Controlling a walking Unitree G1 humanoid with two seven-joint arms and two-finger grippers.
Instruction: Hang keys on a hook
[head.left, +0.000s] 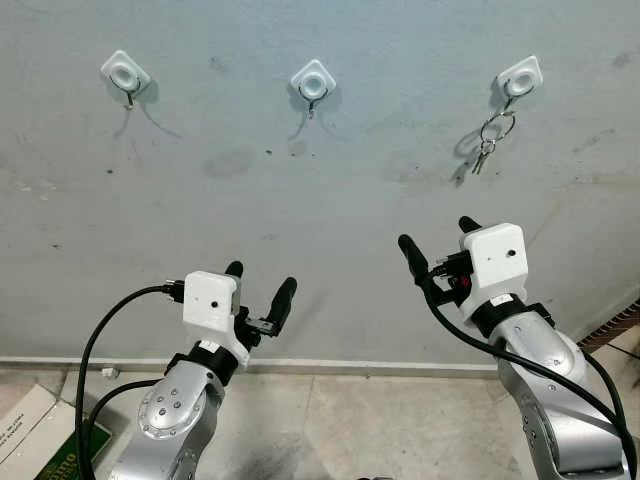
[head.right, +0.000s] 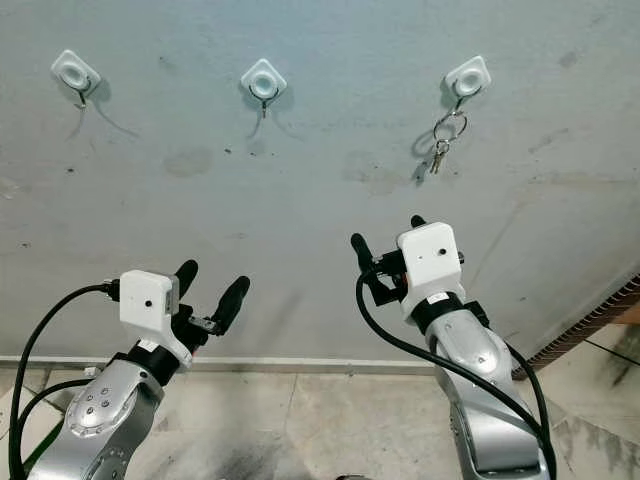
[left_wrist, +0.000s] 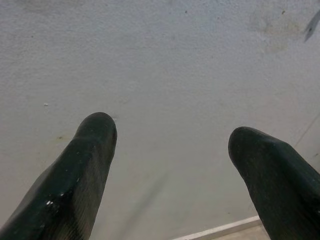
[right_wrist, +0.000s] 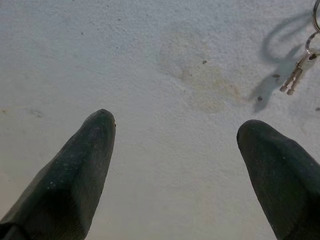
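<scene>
Three white hooks are fixed high on a grey wall. A key ring with keys (head.left: 492, 140) hangs from the right hook (head.left: 520, 78); the keys (right_wrist: 296, 76) also show at the edge of the right wrist view. The middle hook (head.left: 313, 82) and left hook (head.left: 125, 75) carry nothing. My right gripper (head.left: 438, 236) is open and holds nothing, raised below and left of the hanging keys. My left gripper (head.left: 260, 285) is open too, lower, under the stretch of wall between the left and middle hooks, pointing at bare wall.
A white skirting strip (head.left: 330, 365) runs along the foot of the wall above a tiled floor (head.left: 330, 425). A cardboard box with green print (head.left: 35, 440) lies on the floor at my lower left. Something dark and ribbed (head.left: 615, 325) stands at the far right.
</scene>
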